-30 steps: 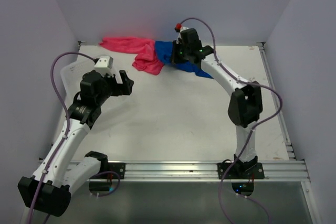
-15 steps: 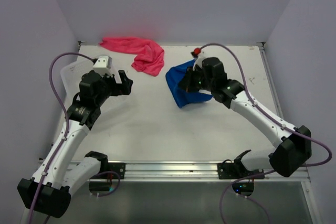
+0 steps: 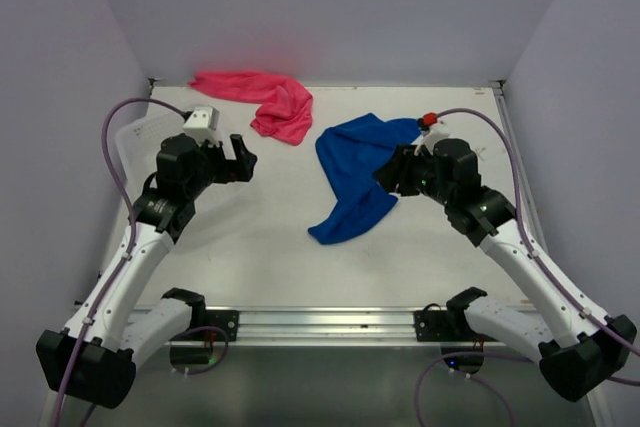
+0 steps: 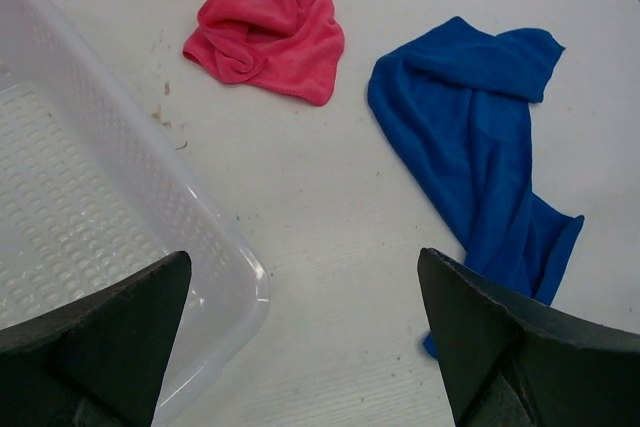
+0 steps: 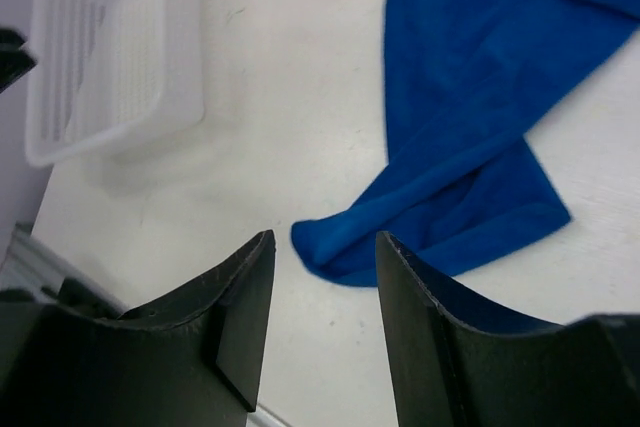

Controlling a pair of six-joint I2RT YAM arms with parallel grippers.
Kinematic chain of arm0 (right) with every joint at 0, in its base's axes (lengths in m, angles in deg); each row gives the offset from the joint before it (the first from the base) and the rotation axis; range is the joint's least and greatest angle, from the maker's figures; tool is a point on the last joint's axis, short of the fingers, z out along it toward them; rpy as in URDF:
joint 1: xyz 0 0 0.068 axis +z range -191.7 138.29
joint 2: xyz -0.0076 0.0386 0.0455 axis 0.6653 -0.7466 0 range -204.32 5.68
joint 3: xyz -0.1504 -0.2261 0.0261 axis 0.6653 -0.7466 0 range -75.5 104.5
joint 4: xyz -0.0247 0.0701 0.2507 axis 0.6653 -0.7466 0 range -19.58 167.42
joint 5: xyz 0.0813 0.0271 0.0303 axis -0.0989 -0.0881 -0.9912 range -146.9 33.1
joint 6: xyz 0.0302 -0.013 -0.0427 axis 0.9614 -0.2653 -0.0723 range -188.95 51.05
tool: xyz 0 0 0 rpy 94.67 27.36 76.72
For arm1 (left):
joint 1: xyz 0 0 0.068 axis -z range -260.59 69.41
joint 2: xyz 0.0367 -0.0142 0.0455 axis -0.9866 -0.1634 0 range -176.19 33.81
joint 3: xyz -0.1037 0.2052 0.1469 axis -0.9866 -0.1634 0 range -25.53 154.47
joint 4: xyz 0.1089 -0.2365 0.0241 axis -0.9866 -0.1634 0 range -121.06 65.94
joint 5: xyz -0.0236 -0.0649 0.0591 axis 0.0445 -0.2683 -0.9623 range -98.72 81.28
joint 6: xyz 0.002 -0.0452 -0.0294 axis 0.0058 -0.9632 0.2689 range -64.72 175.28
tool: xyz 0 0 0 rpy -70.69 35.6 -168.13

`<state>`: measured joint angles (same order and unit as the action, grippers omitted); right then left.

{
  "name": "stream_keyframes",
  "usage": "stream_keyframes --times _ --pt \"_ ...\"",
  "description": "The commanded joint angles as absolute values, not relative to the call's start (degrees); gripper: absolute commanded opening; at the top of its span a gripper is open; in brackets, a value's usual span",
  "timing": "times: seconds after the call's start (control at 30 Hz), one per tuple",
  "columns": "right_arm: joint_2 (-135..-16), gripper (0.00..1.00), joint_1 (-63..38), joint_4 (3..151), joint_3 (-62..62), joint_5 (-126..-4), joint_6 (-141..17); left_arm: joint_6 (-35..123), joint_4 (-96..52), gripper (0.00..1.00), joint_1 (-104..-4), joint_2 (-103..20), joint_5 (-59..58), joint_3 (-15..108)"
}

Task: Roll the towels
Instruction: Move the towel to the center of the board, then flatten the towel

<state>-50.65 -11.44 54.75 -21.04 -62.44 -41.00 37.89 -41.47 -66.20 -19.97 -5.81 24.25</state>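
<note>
Two towels lie unrolled on the white bench (image 3: pixel 300 267), near each other but with a strip of bare surface between them. The pink towel (image 3: pixel 250 85) sits at the far edge, left of centre, stretched along that edge with its right end bunched into a rumpled lump. The blue towel (image 3: pixel 352 172) lies toward the middle of the bench, right of the pink one, as a long crumpled strip: a wider, folded part at the far end and a narrower tail running toward the near left. The left jaws stand wide open and hold nothing. In the left wrist view their dark fingers (image 4: pixel 100 342) frame bare bench, with the corner of a white slotted basket (image 4: pixel 90 197) just beside the left one. That basket rests along the left edge of the bench, partly hidden under the left arm (image 3: pixel 140 242). The right jaws are parted too, with nothing between them. They hang at the right side of the blue towel, and the right wrist view shows the towel's tail on the bench beyond the fingertips (image 5: pixel 240 287). They do not touch the cloth.
</note>
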Motion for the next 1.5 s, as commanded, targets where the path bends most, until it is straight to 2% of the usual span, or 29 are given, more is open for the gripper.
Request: stream_keyframes --times 0.0,0.07,0.23,0.47,0.6,0.9,1.3,1.47 --pt "-54.4 0.48 -17.2 52.8 -22.7 -57.3 -39.6 37.6 -38.3 1.00 -65.1 -21.0 -2.0 23.4" --pt "-56.1 0.48 -21.0 53.8 -23.3 -57.6 -38.7 37.3 -38.2 1.00 -63.5 -22.4 -2.0 23.3" --pt "-60.4 0.48 -28.0 56.9 -23.7 -62.9 -36.6 32.8 -40.1 0.98 -51.2 -27.8 -4.5 23.6" --pt "-62.7 0.47 -31.3 60.9 -26.1 -67.6 -35.6 23.4 -40.5 0.95 -35.0 -32.5 -7.2 22.1" --pt "-63.0 0.46 -32.8 62.2 -27.6 -69.3 -35.5 14.8 -37.3 0.91 -31.4 -36.8 -6.9 18.9" --pt "-61.8 0.44 -34.9 63.6 -30.8 -71.0 -35.5 -1.4 -26.7 0.90 -31.3 -39.0 -10.0 11.4" --pt "-61.8 0.41 -35.6 65.2 -32.6 -72.1 -35.3 -6.5 -25.0 0.85 -34.2 -46.3 -10.8 11.9" --pt "-62.6 0.41 -35.7 66.3 -33.3 -72.8 -34.8 -8.3 -21.3 0.80 -35.8 -47.0 -11.4 10.4"
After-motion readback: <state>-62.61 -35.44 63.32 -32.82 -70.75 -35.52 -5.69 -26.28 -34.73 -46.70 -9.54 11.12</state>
